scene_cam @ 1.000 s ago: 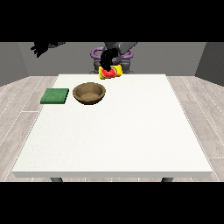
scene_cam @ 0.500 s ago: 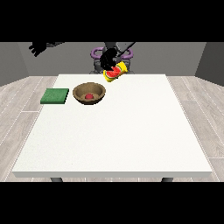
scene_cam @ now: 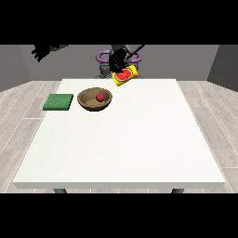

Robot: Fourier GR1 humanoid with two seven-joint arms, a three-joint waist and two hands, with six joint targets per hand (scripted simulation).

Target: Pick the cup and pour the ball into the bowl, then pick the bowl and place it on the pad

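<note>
At the view's upper left, a black hand (scene_cam: 41,51) hangs in the air beyond the worktop's (scene_cam: 121,148) far left corner, well apart from every object; whether its fingers are apart or together cannot be told. Below it, a green pad (scene_cam: 58,102) lies flat at the worktop's left edge, reaching over it. Just beside the pad, to its right, stands a brown bowl (scene_cam: 95,99), upright, with a red ball (scene_cam: 100,96) resting inside it. Pad and bowl do not touch. Further right, above the worktop's far edge, the hand at the view's right (scene_cam: 118,59) is clamped round a yellow cup (scene_cam: 125,76). The cup is tilted, the red picture on its side turned toward the camera, and it hangs up and to the right of the bowl, apart from it. The whole near half and the right half of the worktop form unbroken white surface out to the edges.
</note>
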